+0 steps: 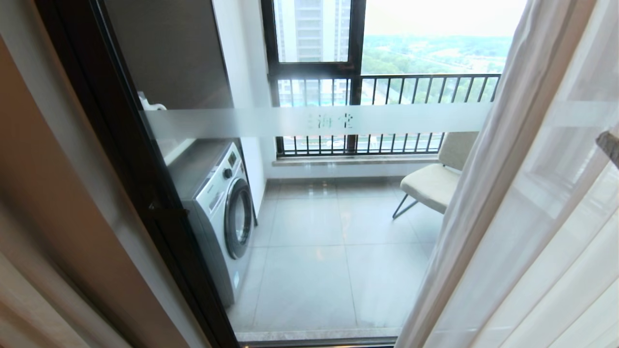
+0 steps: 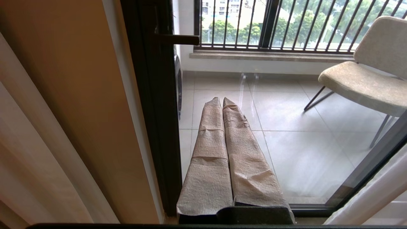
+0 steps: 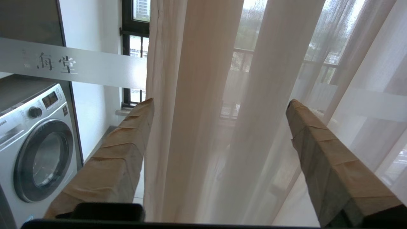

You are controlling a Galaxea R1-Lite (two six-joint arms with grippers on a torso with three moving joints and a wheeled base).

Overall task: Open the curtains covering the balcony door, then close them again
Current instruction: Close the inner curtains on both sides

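Now the right gripper (image 3: 219, 105) stands spread wide before the white sheer curtains (image 3: 203, 111).
Its wrapped fingers (image 3: 120, 152) flank the hanging folds without pinching them, as the right wrist view shows. These sheers hang gathered at the right of the balcony door (image 1: 314, 121), whose glass (frosted band across it) shows a washing machine (image 1: 227, 212) and a chair (image 1: 435, 179) beyond; beige drape (image 1: 43, 203) hangs at the left. Low by the black door frame, the left gripper (image 2: 222, 100) has its fingers pressed together, holding nothing.

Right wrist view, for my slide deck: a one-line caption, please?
Right gripper, jaws wide open, straddles the white sheer curtain before the balcony door, washing machine beyond.
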